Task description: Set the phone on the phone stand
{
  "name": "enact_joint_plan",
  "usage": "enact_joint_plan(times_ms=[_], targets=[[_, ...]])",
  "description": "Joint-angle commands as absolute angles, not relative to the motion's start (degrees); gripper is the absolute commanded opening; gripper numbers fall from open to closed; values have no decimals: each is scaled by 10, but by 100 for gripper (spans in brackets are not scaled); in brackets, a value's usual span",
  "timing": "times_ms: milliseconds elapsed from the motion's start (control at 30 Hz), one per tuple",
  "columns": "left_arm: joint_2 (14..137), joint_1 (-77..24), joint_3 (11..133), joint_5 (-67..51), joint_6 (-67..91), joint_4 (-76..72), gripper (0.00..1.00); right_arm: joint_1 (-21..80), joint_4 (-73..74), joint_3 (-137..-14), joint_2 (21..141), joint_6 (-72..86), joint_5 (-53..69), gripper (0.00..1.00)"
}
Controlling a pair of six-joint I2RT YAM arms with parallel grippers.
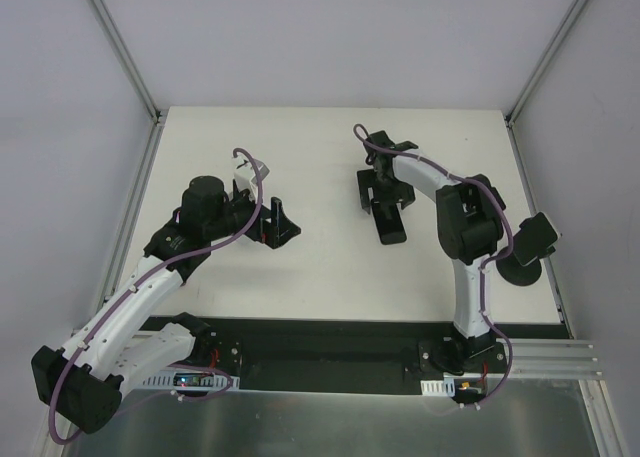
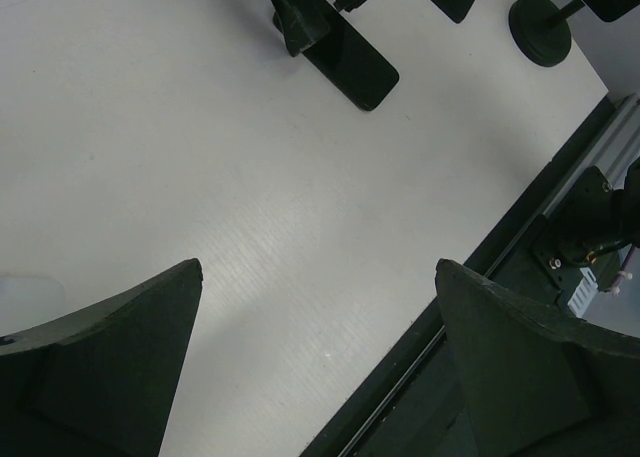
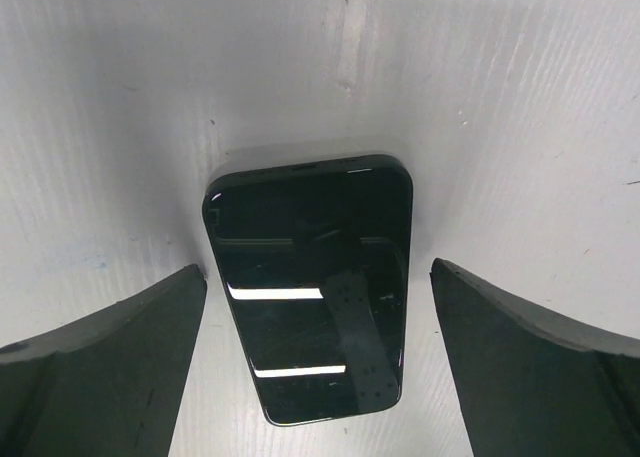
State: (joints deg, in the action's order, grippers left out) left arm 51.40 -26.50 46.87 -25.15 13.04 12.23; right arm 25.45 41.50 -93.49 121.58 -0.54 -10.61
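A flat black phone (image 3: 310,287) lies screen up on the white table, between the two spread fingers of my right gripper (image 3: 318,277), which is open and hovers just above it without touching. In the top view the phone (image 1: 392,227) sticks out below the right gripper (image 1: 383,192). The phone stand (image 1: 530,245), black with a round foot and a tilted plate, stands at the table's right edge, beside the right arm's elbow. It also shows in the left wrist view (image 2: 541,29). My left gripper (image 1: 278,222) is open and empty over the left middle of the table (image 2: 300,207).
The right arm's elbow (image 1: 470,222) rises between the phone and the stand. A black rail (image 1: 320,337) runs along the table's near edge. Grey walls with metal frame posts (image 1: 130,67) enclose the table on three sides.
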Motion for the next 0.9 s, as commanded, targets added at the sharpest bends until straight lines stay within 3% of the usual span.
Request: enact_joint_plan(times_ms=[0,100,400,500,667,700,767,800,867], targets=[[506,-259,466,-265,132,100,99,251,447,-938,1227,-11,-97,97],[506,-258,466,-265,132,100,99,250,438,-923,1223,-2,-68,99],[506,-258,464,-265,134,99,99,235,409,-878,1223,12,14,83],[506,-258,464,-265,133,100,99,231,410,-877,1223,11,4,74],[510,-258,464,-264,134,100,99,232,396,-869,1208,8,-14,43],[510,-258,464,-263,134,100,99,236,385,-863,1201,9,-17,29],[512,-258,464,-264,133,99,99,245,365,-850,1166,11,-32,15],[512,-258,464,-264,134,99,99,250,357,-843,1152,16,-65,1],[512,-258,464,-265,134,99,99,257,319,-822,1094,37,-118,1]])
